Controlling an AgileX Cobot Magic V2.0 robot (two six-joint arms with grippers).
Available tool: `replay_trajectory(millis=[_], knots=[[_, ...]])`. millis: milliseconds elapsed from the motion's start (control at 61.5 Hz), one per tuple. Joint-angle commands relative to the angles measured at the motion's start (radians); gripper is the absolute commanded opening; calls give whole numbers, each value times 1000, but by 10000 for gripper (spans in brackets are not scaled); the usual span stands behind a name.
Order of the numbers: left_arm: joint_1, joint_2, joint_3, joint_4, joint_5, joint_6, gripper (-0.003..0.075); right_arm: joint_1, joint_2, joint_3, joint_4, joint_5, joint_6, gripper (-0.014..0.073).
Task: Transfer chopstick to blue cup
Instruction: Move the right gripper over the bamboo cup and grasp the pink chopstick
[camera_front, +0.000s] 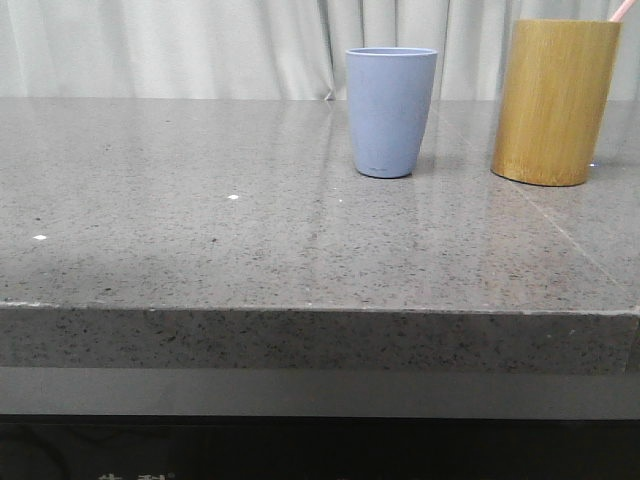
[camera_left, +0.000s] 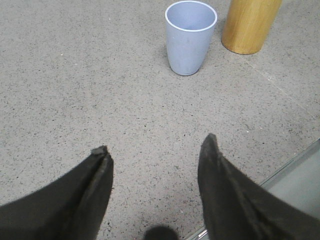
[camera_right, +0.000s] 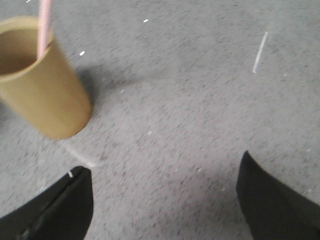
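— Right wrist view: right gripper (camera_right: 162, 200) gaped wide, empty; chopstick (camera_right: 44, 27) stood in the bamboo holder (camera_right: 42, 85), near the worktop's (camera_front: 200, 240) far right corner.

— Risk?

— Tipping the holder into the blue cup (camera_front: 390, 112) beside it. Left gripper (camera_left: 155, 150) was wide too.

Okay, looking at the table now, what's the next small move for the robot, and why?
Probably move the open right gripper up toward the chopstick. It stands in the bamboo holder, not in the blue cup, and the holder is nearer the right arm. Both grippers are empty, with the left gripper facing the cup.
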Motion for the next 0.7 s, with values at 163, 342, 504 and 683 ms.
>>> replay_trajectory(millis=[163, 342, 504, 683], knots=[[0, -12, -27, -1, -81, -8, 388, -74, 240, -254, 412, 27, -343, 601], [0, -12, -27, -1, -81, -8, 388, -74, 384, -379, 619, 46, -506, 601], [0, -12, -27, -1, -81, -8, 388, -74, 496, -476, 671, 58, -511, 601], [0, -12, -27, -1, -81, -8, 388, -74, 564, -523, 704, 88, -528, 594]])
